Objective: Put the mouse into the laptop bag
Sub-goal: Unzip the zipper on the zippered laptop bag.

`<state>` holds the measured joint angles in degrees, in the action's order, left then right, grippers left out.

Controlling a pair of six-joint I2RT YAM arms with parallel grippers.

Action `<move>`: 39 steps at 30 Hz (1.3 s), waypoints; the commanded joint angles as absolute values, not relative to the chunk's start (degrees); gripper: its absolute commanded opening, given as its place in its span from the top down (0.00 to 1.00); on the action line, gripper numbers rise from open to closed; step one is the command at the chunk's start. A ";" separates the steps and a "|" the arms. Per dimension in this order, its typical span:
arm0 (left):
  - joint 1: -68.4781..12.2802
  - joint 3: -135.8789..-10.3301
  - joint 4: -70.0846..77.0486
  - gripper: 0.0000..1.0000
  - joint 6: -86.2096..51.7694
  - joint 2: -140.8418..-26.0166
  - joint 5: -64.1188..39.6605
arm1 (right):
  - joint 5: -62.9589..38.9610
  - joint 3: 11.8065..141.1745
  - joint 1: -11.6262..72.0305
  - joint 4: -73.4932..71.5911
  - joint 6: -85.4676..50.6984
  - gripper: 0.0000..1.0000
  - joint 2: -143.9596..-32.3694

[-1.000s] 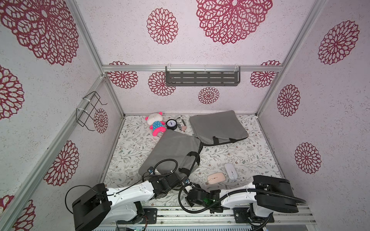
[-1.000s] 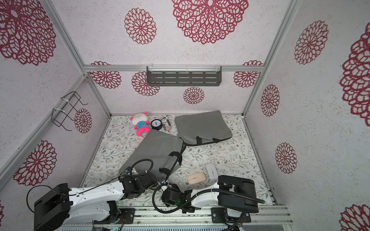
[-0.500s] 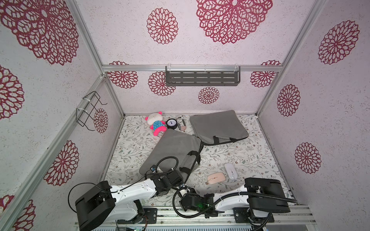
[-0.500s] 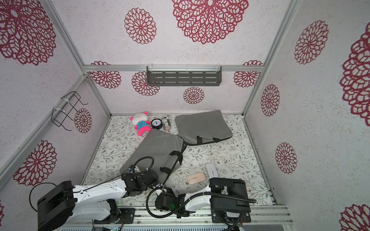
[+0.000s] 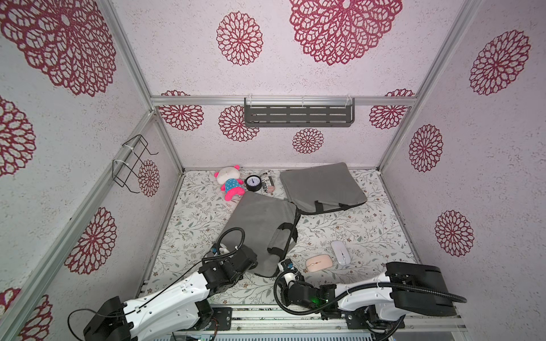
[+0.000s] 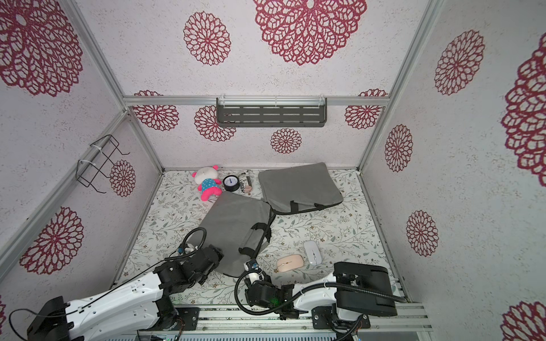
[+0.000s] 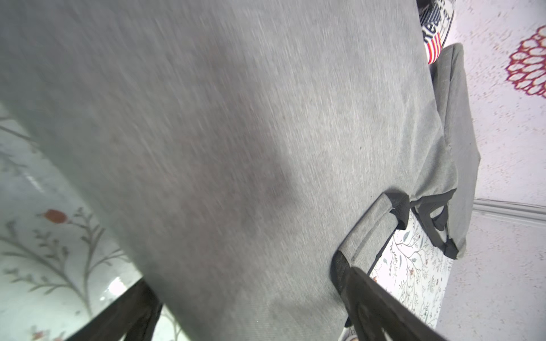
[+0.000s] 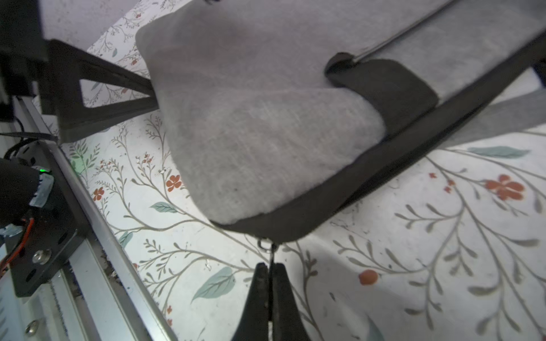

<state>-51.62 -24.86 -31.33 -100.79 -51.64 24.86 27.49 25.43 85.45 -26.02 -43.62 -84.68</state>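
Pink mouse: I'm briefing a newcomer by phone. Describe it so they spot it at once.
On the floral mat, find the grey laptop bag nearer the robot. Beside its near corner lie two mice; the pink mouse is the peach one closer to the bag, the white mouse lying further off.

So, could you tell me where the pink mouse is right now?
In both top views the pink mouse lies front right on the table, between the nearer laptop bag and the white mouse.
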 commanded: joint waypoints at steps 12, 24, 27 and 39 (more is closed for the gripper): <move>-50.12 -18.42 -24.08 0.01 -100.11 -51.70 24.53 | 33.06 14.90 80.00 -15.84 -49.03 1.00 -66.98; -49.88 -22.51 -22.53 0.72 -100.53 -63.17 23.81 | 30.21 28.47 86.98 -19.05 -47.03 1.00 -87.81; -49.75 -22.03 -23.19 0.73 -100.94 -61.89 24.32 | 28.65 32.54 87.88 -20.39 -45.76 1.00 -92.40; -48.96 -20.01 -29.14 0.81 -101.95 -53.31 26.45 | 25.65 35.51 88.05 -22.61 -45.69 1.00 -95.60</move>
